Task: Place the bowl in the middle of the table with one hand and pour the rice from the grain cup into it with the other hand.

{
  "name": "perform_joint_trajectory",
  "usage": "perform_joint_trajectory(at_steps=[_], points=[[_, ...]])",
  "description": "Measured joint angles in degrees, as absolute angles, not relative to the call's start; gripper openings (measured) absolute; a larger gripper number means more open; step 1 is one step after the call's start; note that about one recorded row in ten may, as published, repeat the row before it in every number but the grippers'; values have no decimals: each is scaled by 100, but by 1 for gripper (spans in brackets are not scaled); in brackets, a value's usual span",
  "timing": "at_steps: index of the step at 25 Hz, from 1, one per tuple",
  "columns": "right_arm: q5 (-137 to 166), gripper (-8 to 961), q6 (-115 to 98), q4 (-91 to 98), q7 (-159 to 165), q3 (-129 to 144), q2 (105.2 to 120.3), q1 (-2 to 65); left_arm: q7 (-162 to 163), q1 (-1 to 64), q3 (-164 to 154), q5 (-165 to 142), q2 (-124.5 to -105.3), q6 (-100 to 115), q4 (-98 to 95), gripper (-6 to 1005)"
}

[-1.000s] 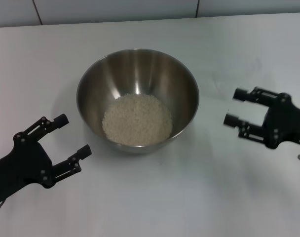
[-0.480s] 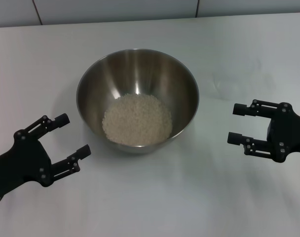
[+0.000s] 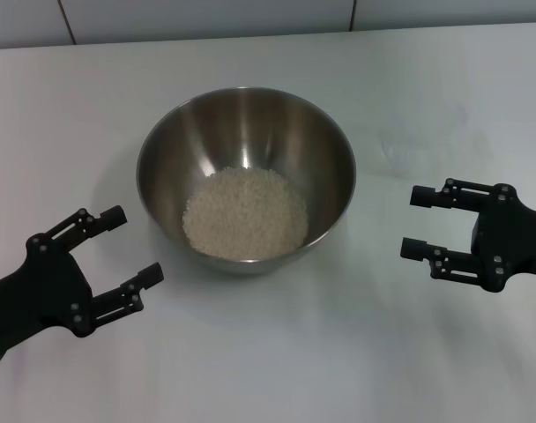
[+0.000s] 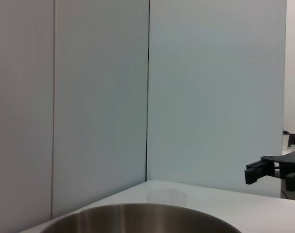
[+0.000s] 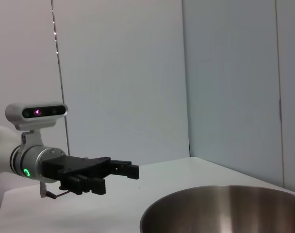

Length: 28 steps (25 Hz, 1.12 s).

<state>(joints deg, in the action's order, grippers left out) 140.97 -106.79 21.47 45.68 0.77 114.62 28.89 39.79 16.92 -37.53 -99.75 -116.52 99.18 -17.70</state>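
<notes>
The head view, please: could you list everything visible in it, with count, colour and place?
bowl: one, shiny steel, middle of the table.
rice: one pale heap, white-beige, in the bottom of the bowl.
cup: one, clear and faint, on the table beyond the right gripper, apart from the bowl.
table: one, white, under everything.
panels: grey, along the far edge.
left gripper: one, black, open, near left of the bowl, holding nothing.
right gripper: one, black, open, right of the bowl, holding nothing.

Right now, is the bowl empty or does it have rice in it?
It has rice in it: the bowl stands upright on the table, and a pale mound of rice covers its bottom.
</notes>
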Motion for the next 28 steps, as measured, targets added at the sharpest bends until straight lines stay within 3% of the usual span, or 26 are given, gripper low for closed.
perform_joint_trajectory(at_steps=[28], points=[[14105, 665, -10679, 2188, 4491, 79, 11556, 2909, 4298, 1863, -3824, -10261, -11689, 9834, -1855, 827]])
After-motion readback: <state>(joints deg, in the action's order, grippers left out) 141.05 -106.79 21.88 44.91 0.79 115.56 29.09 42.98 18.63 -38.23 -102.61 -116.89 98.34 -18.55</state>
